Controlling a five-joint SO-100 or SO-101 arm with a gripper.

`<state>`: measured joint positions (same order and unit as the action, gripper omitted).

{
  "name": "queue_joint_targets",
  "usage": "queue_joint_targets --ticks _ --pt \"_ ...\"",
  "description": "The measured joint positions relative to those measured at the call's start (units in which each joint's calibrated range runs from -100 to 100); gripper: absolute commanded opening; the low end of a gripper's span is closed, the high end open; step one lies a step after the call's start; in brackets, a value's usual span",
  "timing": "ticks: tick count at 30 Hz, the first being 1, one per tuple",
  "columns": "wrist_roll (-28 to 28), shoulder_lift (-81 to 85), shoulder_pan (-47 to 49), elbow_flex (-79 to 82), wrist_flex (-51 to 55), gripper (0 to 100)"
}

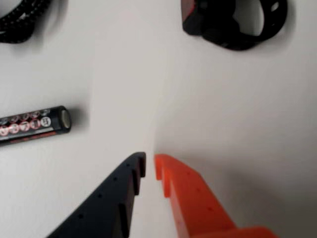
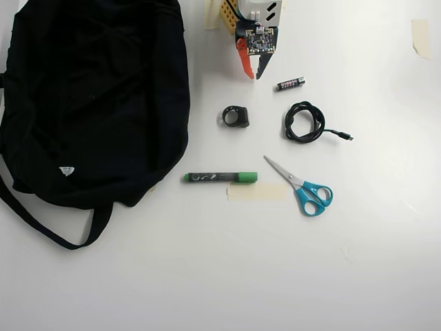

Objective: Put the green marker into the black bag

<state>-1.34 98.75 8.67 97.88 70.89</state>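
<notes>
The green marker [image 2: 220,177] lies flat on the white table in the overhead view, green cap to the right, just right of the black bag's lower edge. The black bag [image 2: 89,96] fills the left side, a strap trailing toward the bottom left. My gripper [image 2: 252,74] is at the top centre, well above the marker in the picture, and holds nothing. In the wrist view its black and orange fingers are nearly together, so the gripper [image 1: 149,166] is shut and empty. The marker and the bag are out of the wrist view.
A small black battery [image 2: 290,83] [image 1: 34,126] lies right of the gripper. A black band-like object [image 2: 236,116] [image 1: 233,22] and a coiled black cable [image 2: 303,122] [image 1: 22,20] lie between gripper and marker, blue-handled scissors right of the marker and a tape strip just below it.
</notes>
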Motion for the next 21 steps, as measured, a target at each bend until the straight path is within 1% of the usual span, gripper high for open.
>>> queue_joint_targets --ticks 2,5,6,10,21 --pt "0.00 0.00 -0.15 0.00 0.00 2" --pt "-0.05 0.00 -8.52 0.00 0.00 2" --pt "-0.05 0.00 -9.11 0.00 0.00 2" --pt "-0.05 0.00 -11.17 0.00 0.00 2" --pt "-0.05 0.00 -11.54 0.00 0.00 2"
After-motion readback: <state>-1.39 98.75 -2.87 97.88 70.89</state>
